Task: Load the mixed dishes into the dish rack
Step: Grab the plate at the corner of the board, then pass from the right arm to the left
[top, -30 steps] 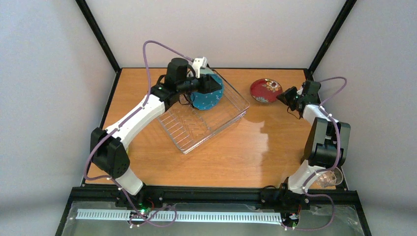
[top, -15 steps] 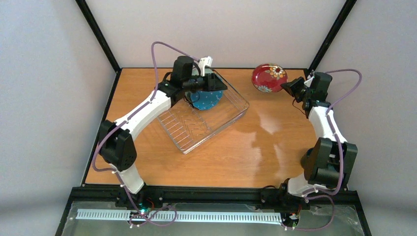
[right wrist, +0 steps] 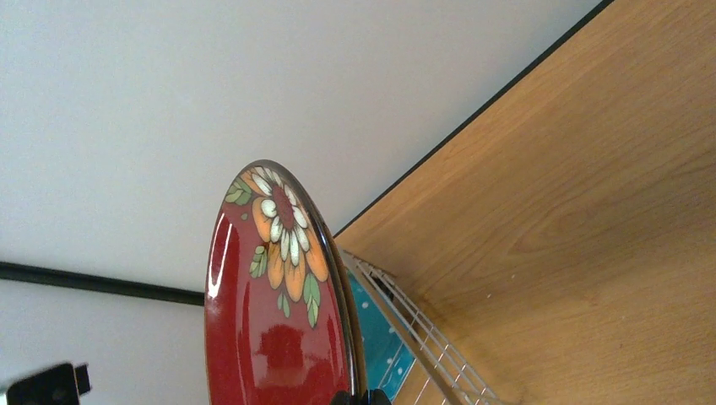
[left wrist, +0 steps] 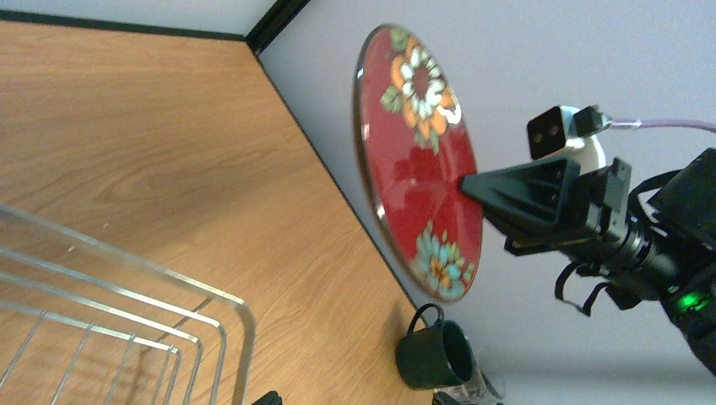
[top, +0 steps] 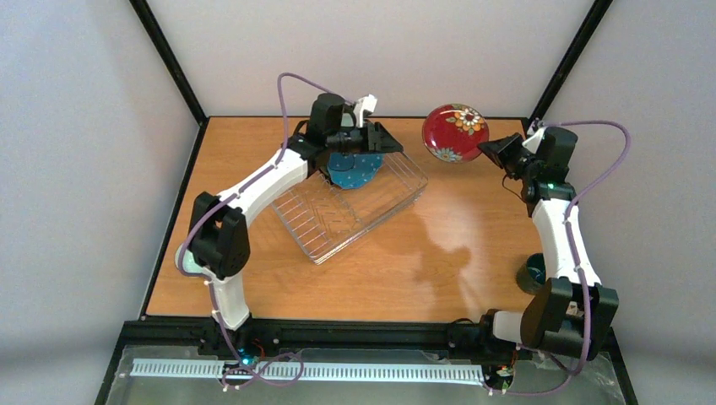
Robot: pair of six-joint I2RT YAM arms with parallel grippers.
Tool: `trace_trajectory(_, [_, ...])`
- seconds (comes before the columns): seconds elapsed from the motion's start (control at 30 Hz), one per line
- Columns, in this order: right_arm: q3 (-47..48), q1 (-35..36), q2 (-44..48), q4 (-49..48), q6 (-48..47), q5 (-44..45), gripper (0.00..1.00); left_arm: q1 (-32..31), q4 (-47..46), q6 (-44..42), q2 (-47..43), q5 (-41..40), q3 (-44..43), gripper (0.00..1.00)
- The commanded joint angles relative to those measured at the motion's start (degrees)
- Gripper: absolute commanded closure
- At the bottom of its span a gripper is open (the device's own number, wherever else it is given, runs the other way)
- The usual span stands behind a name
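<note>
The small red floral plate (top: 454, 131) hangs on edge above the tabletop (top: 439, 245), its lower rim pinched in the right pincer (top: 488, 150). Left of that pincer, the left pincer (top: 387, 139) stands spread wide just above the blue dotted plate (top: 355, 171), which is upright in the dish rack (top: 338, 224). The dark green mug (top: 534, 274) sits much nearer the robot's base than the right pincer.

We find the small red floral plate (top: 453, 132) no longer lying flat on the table right of the dish rack (top: 321, 253). The right gripper (top: 485, 150) has raised it and tipped it nearly on edge, beyond the rack's far right corner. The right arm has stretched out, uncovering the dark green mug (top: 533, 272) well right of the rack. The left gripper (top: 388, 140) has slid rightward from the blue dotted plate (top: 350, 171) to the rack's far edge.
</note>
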State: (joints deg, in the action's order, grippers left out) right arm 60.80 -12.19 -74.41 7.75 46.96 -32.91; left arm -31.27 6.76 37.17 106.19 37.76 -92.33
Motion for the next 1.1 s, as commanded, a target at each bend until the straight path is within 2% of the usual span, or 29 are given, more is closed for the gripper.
trace_trajectory(0.0, [-0.92,1.70,3.04,-0.40,0.69,-2.33,0.98,-1.39,-2.42,2.62,1.95,2.41,-5.50,0.00])
trace_trajectory(0.33, [-0.59,5.11,4.93,0.77,0.62,-2.36,0.98,-2.56,-3.07,4.66,4.90,2.85,-9.19,0.00])
trace_trajectory(1.07, [-0.85,10.59,6.17,1.48,0.72,-3.17,0.98,-3.58,-6.05,6.29,6.42,2.81,-9.82,0.01])
